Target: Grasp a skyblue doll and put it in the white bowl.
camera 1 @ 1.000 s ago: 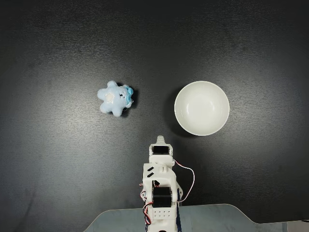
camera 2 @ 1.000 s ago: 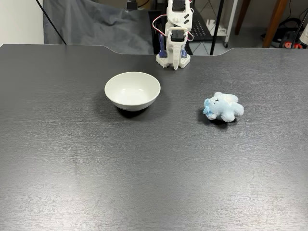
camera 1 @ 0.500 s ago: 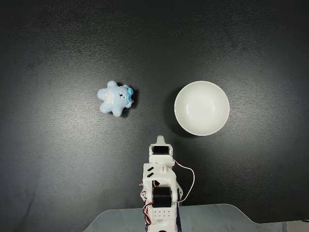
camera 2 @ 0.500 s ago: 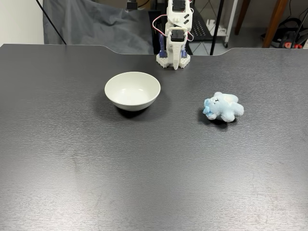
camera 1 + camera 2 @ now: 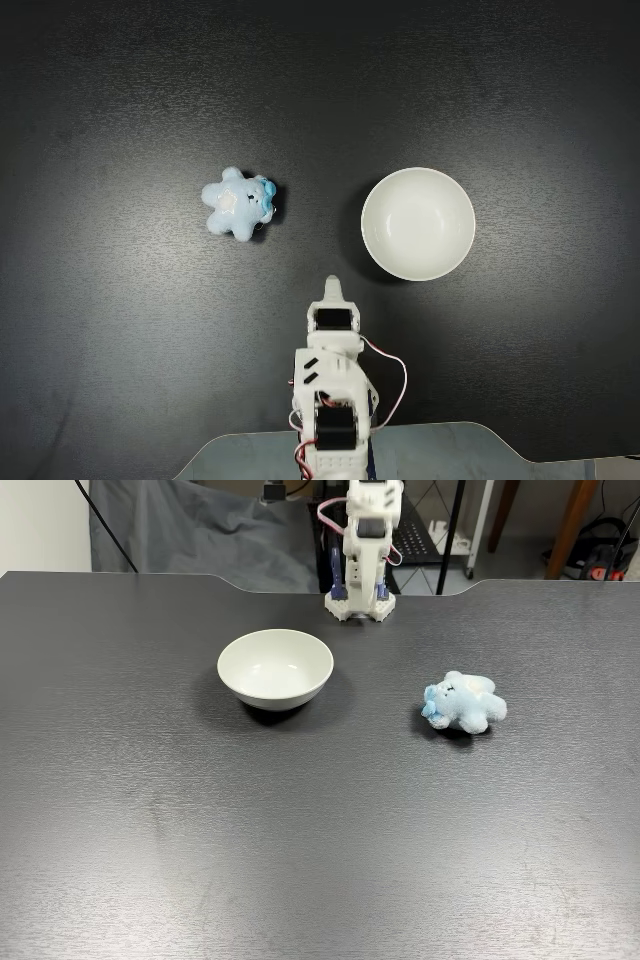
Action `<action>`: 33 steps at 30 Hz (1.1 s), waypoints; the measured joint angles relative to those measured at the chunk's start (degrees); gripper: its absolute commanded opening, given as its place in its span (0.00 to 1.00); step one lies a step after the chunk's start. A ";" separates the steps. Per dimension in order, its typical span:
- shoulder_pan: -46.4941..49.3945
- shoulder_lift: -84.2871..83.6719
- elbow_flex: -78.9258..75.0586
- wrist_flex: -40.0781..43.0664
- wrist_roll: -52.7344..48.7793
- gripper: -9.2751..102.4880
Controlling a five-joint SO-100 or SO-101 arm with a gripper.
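The doll [image 5: 238, 203] is seen lying on the table [image 5: 120, 330], well apart from the empty bowl [image 5: 418, 223]. The gripper [image 5: 332, 285] is raised near the arm's base; its jaws seem closed, though this cannot be told.

Dark table [image 5: 300, 860], grey cloth [image 5: 200, 530], perhaps chair legs

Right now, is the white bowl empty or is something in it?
Empty: the white bowl shows a bare white inside in both fixed views, and the skyblue doll lies apart on the table.

Arm [image 5: 332, 400] folded, pincer [image 5: 332, 286] forward
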 measured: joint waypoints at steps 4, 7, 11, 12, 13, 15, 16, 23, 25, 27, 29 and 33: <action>0.09 0.09 -10.20 0.00 0.00 0.08; 0.09 0.09 -16.44 0.00 0.00 0.08; 0.00 -0.35 -21.88 0.00 0.00 0.08; -0.09 -1.32 -23.20 0.00 0.00 0.08; -0.09 -2.90 -24.87 0.00 0.00 0.08; -0.09 -7.56 -28.74 0.00 0.00 0.08; -0.09 -10.63 -31.03 0.00 0.00 0.08; -0.18 -39.11 -50.54 0.00 0.00 0.08; -0.18 -47.55 -55.72 0.00 0.00 0.08; -0.18 -54.93 -59.77 0.00 0.00 0.08; 0.00 -61.00 -62.75 0.00 0.00 0.08; 0.09 -69.79 -65.39 0.00 0.00 0.08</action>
